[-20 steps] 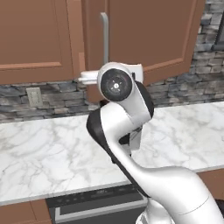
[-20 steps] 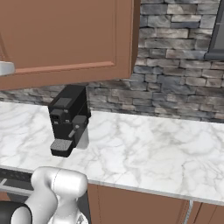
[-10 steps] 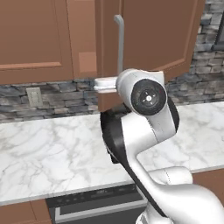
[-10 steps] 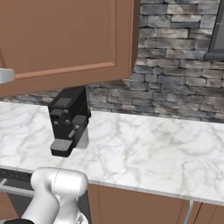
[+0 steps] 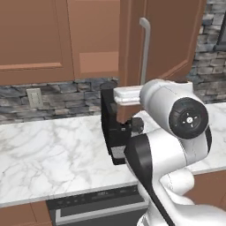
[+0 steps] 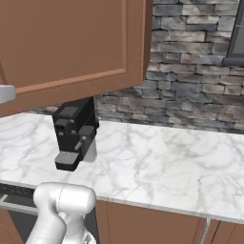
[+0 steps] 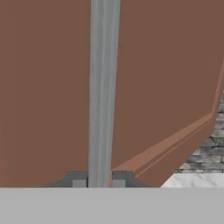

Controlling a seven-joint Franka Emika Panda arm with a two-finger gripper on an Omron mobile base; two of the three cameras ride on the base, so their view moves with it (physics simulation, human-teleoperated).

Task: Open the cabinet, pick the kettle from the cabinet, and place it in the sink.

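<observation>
The cabinet door (image 5: 170,39) is reddish-brown wood and stands partly swung out from the wall. Its long silver bar handle (image 5: 144,48) runs vertically down the hand view (image 7: 103,87). My gripper (image 7: 99,180) is shut on the handle, one dark fingertip (image 7: 78,179) pressed against each side of the bar. In the right base view the same door (image 6: 71,43) hangs over the counter. The kettle is hidden and the sink is out of view.
A black boxy coffee machine (image 5: 115,132) (image 6: 74,133) stands on the white marble counter (image 5: 53,150) under the door. A stone backsplash (image 6: 190,71) runs behind, with a wall outlet (image 5: 34,98) at left. Closed wooden doors (image 5: 31,35) lie to the left.
The door has swung further out, carrying the handle to the right, and my arm has followed it. The coffee machine has come into sight in the left base view.
</observation>
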